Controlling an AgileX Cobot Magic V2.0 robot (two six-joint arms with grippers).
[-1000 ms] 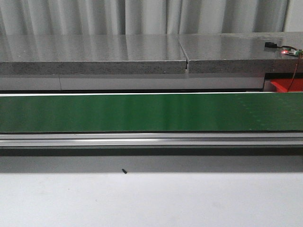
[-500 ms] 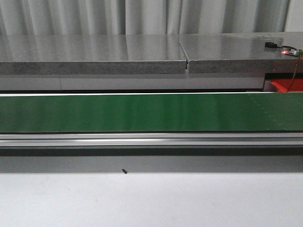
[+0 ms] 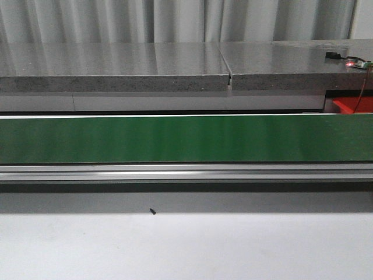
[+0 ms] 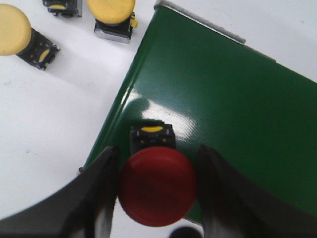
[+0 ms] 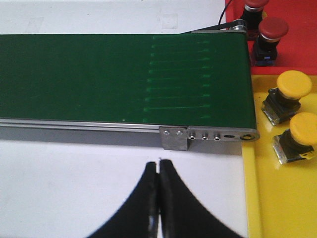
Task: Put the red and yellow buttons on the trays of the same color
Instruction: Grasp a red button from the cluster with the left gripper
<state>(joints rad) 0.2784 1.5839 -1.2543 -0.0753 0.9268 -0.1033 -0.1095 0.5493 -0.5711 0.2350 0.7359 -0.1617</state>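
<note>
In the left wrist view my left gripper is closed around a red button, whose black base stands at the corner of the green conveyor belt. Several yellow buttons lie on the white table beside the belt. In the right wrist view my right gripper is shut and empty over the white table, near the belt's end. A yellow tray holds two yellow buttons. A red tray holds two red buttons. Neither gripper shows in the front view.
The front view shows the bare green belt on its metal rail, a grey stone ledge behind it, part of the red tray at far right, and a small dark speck on the white table.
</note>
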